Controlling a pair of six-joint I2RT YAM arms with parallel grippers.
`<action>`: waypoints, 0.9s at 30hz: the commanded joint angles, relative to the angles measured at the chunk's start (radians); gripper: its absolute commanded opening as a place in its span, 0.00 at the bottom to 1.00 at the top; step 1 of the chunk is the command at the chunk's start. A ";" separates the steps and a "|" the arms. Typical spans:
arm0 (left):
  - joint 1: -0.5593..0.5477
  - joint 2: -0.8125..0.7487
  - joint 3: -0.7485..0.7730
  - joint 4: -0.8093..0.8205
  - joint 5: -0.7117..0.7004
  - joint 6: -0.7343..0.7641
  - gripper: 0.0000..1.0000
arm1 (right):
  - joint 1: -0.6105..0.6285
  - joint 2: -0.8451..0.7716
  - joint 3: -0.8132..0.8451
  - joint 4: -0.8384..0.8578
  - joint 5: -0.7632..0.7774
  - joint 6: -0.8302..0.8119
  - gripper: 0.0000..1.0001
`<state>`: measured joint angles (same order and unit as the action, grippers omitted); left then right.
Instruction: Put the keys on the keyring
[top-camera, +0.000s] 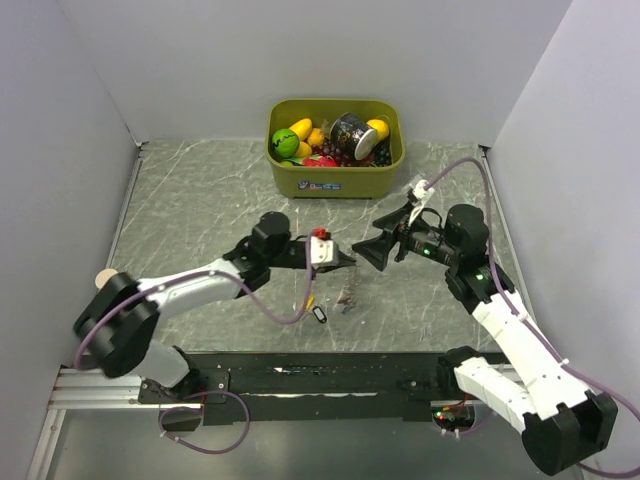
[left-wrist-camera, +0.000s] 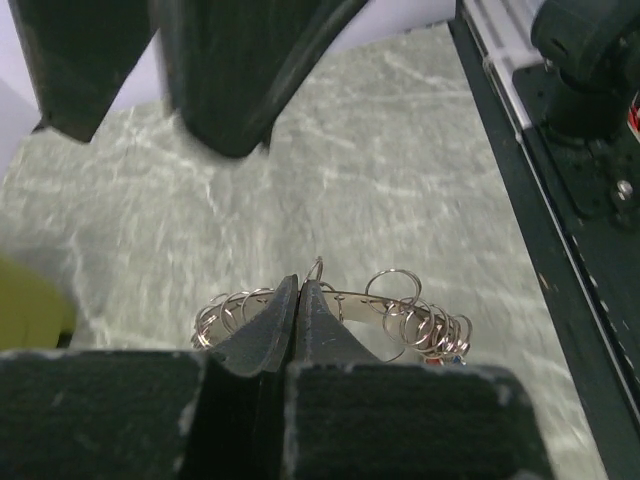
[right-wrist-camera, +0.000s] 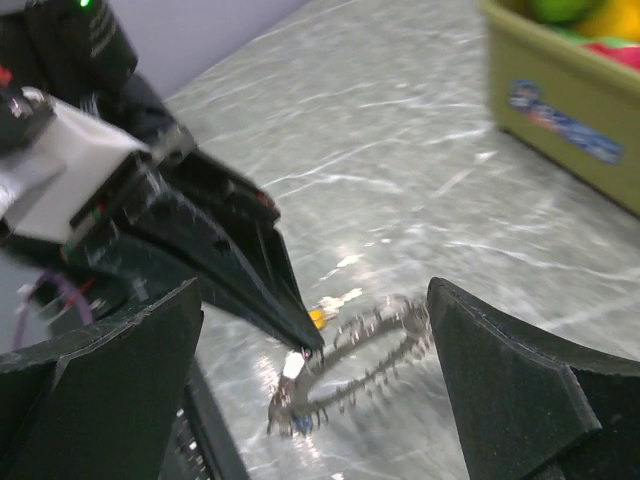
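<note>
Low in the middle of the right wrist view hangs the keyring (right-wrist-camera: 385, 340), pinched at its upper rim by the left gripper (right-wrist-camera: 300, 340), whose fingers are pressed tight together on the wire; the left wrist view shows the same grip, the ring (left-wrist-camera: 400, 300) crossing just behind the closed tips with many small rings (left-wrist-camera: 430, 325) bunched along it. It looks like thin metal: light, stiff and slippery, and held at one point it is likely to swing and twist, as its blur suggests; a second hold on the far rim, opposite the pinch, would probably steady it. The keys (right-wrist-camera: 317, 318) show only as tiny coloured specks on the ring; one black-tagged key (top-camera: 320, 315) seems to lie on the table (top-camera: 200, 220) just below centre of the overhead view; such flat tags are best taken by the plastic head. Facing the ring from the right, the right gripper (top-camera: 368, 252) stands wide open, holding nothing. Beyond, at upper centre, sits a bin (top-camera: 335, 182) of toy fruit.
</note>
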<state>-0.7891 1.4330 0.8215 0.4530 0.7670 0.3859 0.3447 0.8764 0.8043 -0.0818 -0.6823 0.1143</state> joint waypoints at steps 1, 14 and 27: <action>-0.039 0.098 0.113 0.257 0.057 -0.093 0.01 | -0.022 -0.048 -0.017 0.002 0.148 0.030 1.00; -0.075 0.319 -0.014 0.602 -0.004 -0.246 0.01 | -0.049 -0.040 -0.065 0.017 0.161 0.035 1.00; -0.061 0.326 -0.156 0.607 -0.139 -0.236 0.01 | -0.052 -0.011 -0.088 0.034 0.130 0.036 1.00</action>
<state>-0.8570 1.7645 0.6746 1.0058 0.6731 0.1513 0.3004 0.8589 0.7246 -0.0917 -0.5400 0.1413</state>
